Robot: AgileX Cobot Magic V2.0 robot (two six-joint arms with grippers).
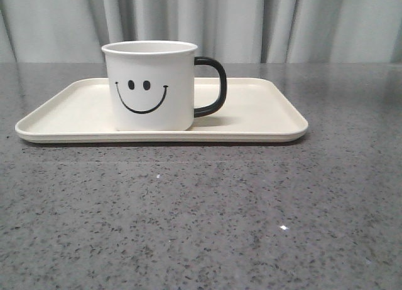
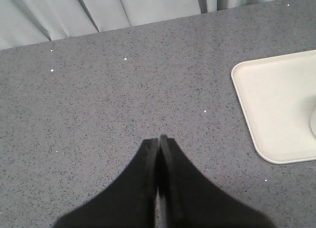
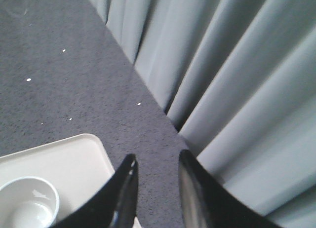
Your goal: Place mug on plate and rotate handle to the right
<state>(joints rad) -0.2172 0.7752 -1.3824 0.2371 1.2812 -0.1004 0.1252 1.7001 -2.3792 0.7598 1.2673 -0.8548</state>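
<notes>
The white mug with a black smiley face stands upright on the cream plate, left of its middle. Its black handle points to the right. Neither gripper shows in the front view. In the left wrist view my left gripper is shut and empty over bare table, with a corner of the plate off to one side. In the right wrist view my right gripper is open and empty above the table by the curtain, with the plate and the mug's open top beside it.
The grey speckled table runs all around the plate. A grey curtain hangs along the table's far edge, and it stands close to my right gripper in the right wrist view.
</notes>
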